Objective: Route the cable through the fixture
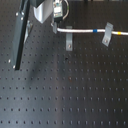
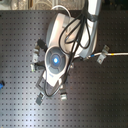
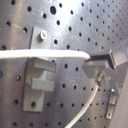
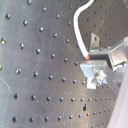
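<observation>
The cable [image 1: 82, 31] is thin and white, with a blue band [image 1: 95, 31] and a yellow band [image 1: 118, 34]. It runs from the first exterior view's right edge to my gripper [image 1: 56, 26] at the top. It crosses one grey fixture [image 1: 106, 34] and reaches the top of a second fixture [image 1: 69, 40]. In the first wrist view the cable [image 3: 45, 54] lies across the fixture plate [image 3: 40, 75], just above its clip block. I cannot tell whether it sits in a slot. My gripper [image 3: 92, 62] is shut on the cable's end [image 4: 86, 50].
The floor is a black perforated board [image 1: 65, 95]. A dark slanted post [image 1: 20, 35] stands at the first exterior view's left. In the second exterior view the arm [image 2: 55, 60] hides the middle, and small fixtures [image 2: 37, 52] [image 2: 62, 93] stand around it.
</observation>
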You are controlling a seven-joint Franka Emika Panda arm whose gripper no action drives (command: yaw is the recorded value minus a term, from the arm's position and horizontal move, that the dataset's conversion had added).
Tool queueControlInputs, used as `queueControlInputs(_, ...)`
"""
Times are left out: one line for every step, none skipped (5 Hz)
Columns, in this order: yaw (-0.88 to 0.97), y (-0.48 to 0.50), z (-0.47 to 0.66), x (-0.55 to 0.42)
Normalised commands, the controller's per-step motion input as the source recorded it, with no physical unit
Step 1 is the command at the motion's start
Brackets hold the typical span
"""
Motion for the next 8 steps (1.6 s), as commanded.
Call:
queueControlInputs(-0.08, -0.068, -0.22, 0.016)
queueControlInputs(-0.45, -0.199, -0.18, -0.050)
queueControlInputs(-0.57, -0.216, -0.20, -0.106)
queueControlInputs(-0.58, -0.218, -0.20, -0.095)
queueControlInputs(-0.57, -0.181, -0.24, -0.059)
queueControlInputs(-0.43, -0.055, -0.15, 0.024)
queueControlInputs(-0.32, -0.104, 0.00, 0.096)
queueControlInputs(-0.52, -0.213, -0.05, 0.088)
